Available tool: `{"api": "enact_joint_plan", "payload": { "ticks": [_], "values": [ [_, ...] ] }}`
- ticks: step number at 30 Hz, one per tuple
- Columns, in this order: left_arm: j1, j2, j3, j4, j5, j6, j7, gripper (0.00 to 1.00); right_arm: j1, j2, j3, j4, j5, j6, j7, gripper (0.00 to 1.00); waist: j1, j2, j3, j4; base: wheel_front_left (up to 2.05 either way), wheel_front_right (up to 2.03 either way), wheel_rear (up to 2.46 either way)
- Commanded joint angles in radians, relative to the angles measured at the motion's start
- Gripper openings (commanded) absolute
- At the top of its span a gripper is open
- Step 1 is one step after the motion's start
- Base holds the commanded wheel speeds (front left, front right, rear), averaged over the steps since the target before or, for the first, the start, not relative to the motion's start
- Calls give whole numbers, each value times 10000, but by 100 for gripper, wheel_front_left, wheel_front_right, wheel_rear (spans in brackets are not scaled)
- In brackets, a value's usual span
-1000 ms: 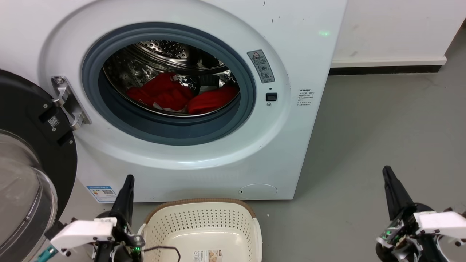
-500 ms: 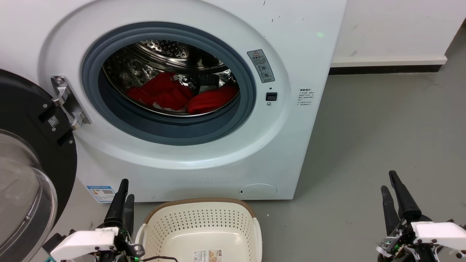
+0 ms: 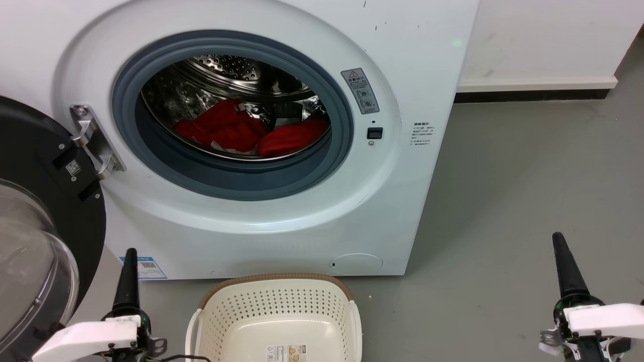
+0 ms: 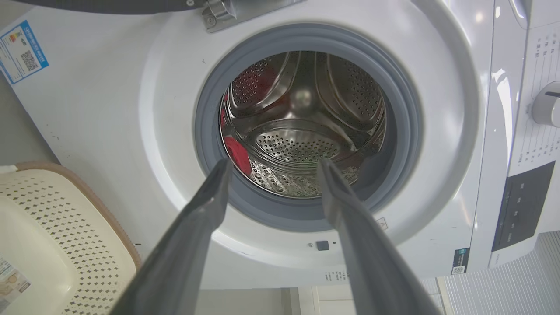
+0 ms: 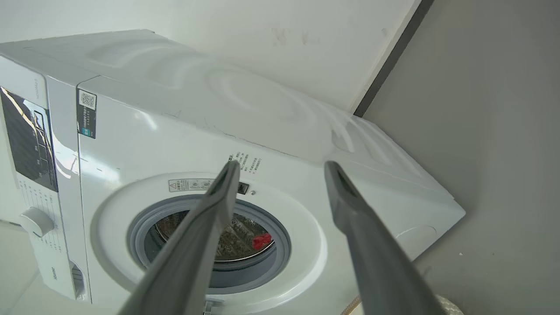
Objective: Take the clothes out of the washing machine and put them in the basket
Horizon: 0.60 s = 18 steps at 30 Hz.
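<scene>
Two red heaps of clothes (image 3: 241, 131) lie low inside the washing machine (image 3: 302, 221), door (image 3: 30, 151) swung wide for reach. The basket (image 3: 274, 280) sits right under the opening, so it's a short carry. Left gripper (image 4: 274, 162) and right gripper (image 5: 282, 164) both have fingers spread, holding nothing.

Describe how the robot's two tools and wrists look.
Left tool and right tool each have two long, tapering dark grey fingers. Behind each sits a white boxy wrist housing with dark screws; a thin black cable loops by the left one.
</scene>
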Motion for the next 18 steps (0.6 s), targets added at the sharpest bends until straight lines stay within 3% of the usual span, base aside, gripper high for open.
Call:
{"api": "enact_joint_plan", "payload": {
  "ticks": [1,8,18],
  "values": [
    [-119,22,186,-310,458,-18,-98,100,-126,-48,-30,-355,-651,-1,-103,100,0,0,8,-1,0,0,0],
    [-148,24,492,-1301,2271,482,-360,100,-115,-52,171,-1251,-3499,-1,-367,100,0,0,56,-13,0,0,0],
    [247,28,-431,-2584,4742,1409,-703,100,-16,-58,414,-2119,-6146,-1,-712,100,0,0,108,-22,0,0,0]
  ]
}}
